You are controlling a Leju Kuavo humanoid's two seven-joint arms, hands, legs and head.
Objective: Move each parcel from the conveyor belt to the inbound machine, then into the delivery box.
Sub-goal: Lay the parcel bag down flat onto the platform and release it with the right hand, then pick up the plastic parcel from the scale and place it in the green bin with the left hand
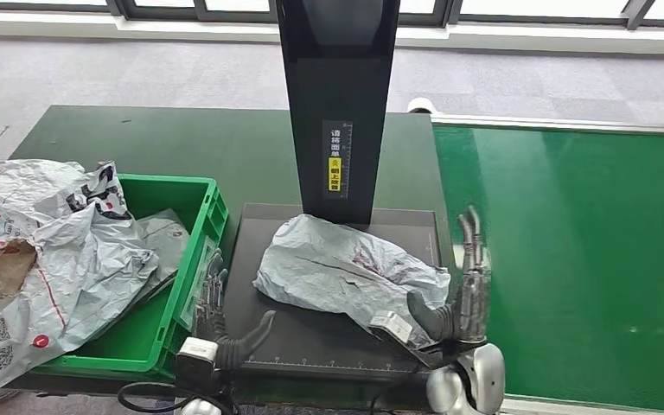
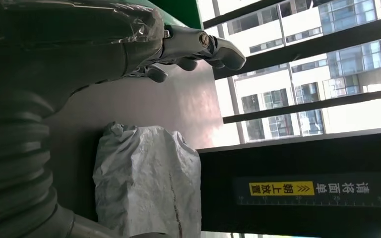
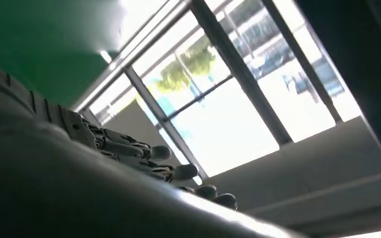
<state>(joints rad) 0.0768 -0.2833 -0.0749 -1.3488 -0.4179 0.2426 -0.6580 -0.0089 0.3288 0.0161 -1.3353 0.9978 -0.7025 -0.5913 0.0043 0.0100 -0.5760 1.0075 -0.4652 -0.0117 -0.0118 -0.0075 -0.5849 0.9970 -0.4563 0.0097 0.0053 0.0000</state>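
Upright, both robot hands [image 1: 471, 277] [image 1: 216, 303] flank parcel [image 1: 346, 268].

Even daylight enters from the windows [image 1: 571, 10] behind the black scanner column [image 1: 337, 104], which reflects a soft sheen; the green conveyor belt [image 1: 571, 259] beside the column carries a pale streak of glare; shadows under the grey parcel [image 1: 346, 272] at the column's foot are faint; the head view is sharp except for the moving hands; in the left wrist view the panes blow out white while the left hand [image 2: 188, 47] is sharp; the right wrist view is overexposed, the right hand [image 3: 144, 158] dark and blurred.
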